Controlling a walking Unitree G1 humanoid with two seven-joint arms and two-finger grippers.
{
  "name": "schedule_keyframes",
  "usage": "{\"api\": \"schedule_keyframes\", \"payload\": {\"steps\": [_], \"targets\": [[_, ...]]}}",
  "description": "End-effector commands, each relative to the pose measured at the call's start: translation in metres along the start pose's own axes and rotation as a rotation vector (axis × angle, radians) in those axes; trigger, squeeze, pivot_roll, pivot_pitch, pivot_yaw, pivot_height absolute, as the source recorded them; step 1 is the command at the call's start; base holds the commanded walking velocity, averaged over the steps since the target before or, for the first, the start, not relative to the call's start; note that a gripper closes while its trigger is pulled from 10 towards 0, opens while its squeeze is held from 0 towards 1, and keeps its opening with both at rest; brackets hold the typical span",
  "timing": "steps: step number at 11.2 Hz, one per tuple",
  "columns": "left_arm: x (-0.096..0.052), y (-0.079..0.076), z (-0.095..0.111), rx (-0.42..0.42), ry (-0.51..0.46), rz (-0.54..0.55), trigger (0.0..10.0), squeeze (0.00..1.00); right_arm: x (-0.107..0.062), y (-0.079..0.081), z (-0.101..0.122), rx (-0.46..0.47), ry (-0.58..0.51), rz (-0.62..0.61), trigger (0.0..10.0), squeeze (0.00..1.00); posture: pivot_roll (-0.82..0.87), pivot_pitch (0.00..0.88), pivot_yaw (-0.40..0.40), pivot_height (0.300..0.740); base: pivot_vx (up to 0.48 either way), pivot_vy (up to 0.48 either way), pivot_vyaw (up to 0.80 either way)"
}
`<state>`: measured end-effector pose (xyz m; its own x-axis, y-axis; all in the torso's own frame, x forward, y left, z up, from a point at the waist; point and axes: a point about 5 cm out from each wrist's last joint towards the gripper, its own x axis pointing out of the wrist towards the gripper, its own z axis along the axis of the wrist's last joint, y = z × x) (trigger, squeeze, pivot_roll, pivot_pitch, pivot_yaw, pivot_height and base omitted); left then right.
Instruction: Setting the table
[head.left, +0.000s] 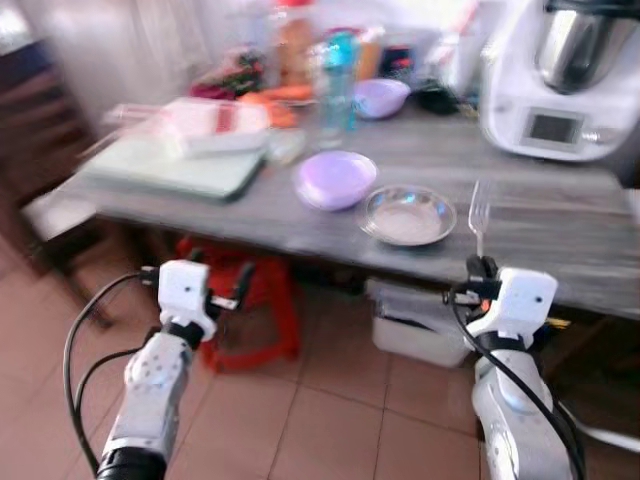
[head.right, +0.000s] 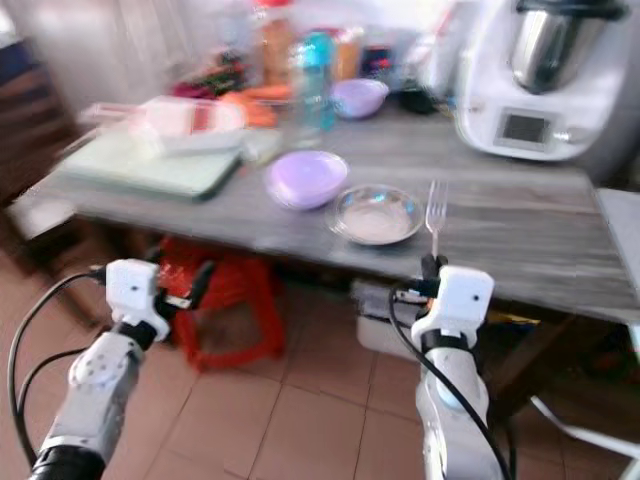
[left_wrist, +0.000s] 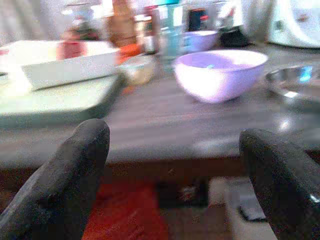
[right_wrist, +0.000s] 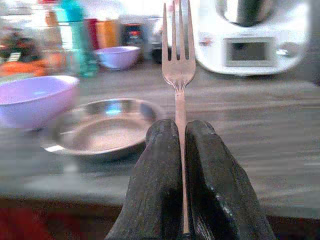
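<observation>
My right gripper (head.left: 481, 266) is shut on a silver fork (head.left: 479, 212) that stands upright, tines up, just before the front edge of the grey wooden table (head.left: 560, 215). The fork (right_wrist: 178, 75) sits pinched between the two black fingers (right_wrist: 160, 165). A shallow steel dish (head.left: 407, 214) lies on the table just left of the fork, and a lilac bowl (head.left: 335, 178) rests beside it. My left gripper (head.left: 225, 290) is open, held low in front of the table's edge, its fingers (left_wrist: 75, 165) spread with nothing between them.
A white kitchen machine (head.left: 565, 75) stands at the table's back right. A second lilac bowl (head.left: 381, 96), bottles (head.left: 337, 85), a white tray (head.left: 215, 125) and a pale green board (head.left: 175, 170) crowd the back and left. A red stool (head.left: 262, 300) and white box (head.left: 420, 335) sit underneath.
</observation>
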<state>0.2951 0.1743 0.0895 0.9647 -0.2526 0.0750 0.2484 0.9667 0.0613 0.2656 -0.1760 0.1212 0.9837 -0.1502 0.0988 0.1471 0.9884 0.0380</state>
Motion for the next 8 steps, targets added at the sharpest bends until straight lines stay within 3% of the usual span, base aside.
{"api": "schedule_keyframes", "payload": {"steps": [1,4,6,8], "targets": [[0.003,-0.01,0.001,-0.011,-0.001,-0.032,10.0,0.0,0.001,-0.008,0.003,-0.009,-0.004,-0.035,10.0,0.0,-0.02,0.019,0.017,0.74,0.401,0.0,-0.48],[0.005,-0.013,0.002,-0.035,-0.013,-0.042,10.0,0.0,0.005,-0.009,0.003,-0.015,-0.002,-0.032,10.0,0.0,-0.02,0.009,0.015,0.74,0.378,0.0,0.0],[0.003,-0.017,0.004,-0.052,-0.023,-0.067,10.0,0.0,0.006,-0.008,0.002,-0.012,0.001,-0.028,10.0,0.0,-0.02,0.002,0.017,0.74,0.0,0.0,0.0],[-0.01,-0.02,0.001,-0.036,-0.013,-0.166,10.0,0.0,0.009,-0.006,0.003,-0.007,-0.001,-0.029,10.0,0.0,-0.02,0.0,0.017,0.74,0.0,0.0,0.0]]}}
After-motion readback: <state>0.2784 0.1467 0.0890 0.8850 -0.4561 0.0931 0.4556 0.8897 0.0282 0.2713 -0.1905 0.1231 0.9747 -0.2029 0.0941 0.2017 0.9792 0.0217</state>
